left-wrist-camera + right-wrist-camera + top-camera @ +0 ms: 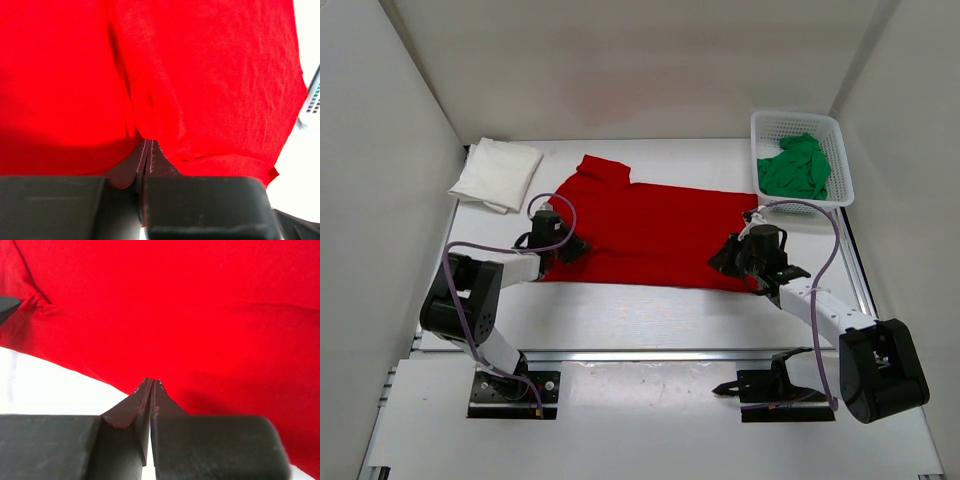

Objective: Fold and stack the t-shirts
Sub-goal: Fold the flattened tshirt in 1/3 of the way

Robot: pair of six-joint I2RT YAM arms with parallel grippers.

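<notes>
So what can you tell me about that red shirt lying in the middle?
The red t-shirt is plain, bright, soft-looking cloth, lying mostly flat on the white table, one part jutting toward the far side. The left gripper is shut and empty at its near edge, the cloth bunched there; the right gripper, closed, touches the same edge further along.

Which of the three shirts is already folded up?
The white t-shirt, at the far left: a neat folded pad. The red t-shirt lies spread flat in the middle; the green t-shirt sits crumpled in the basket.
</notes>
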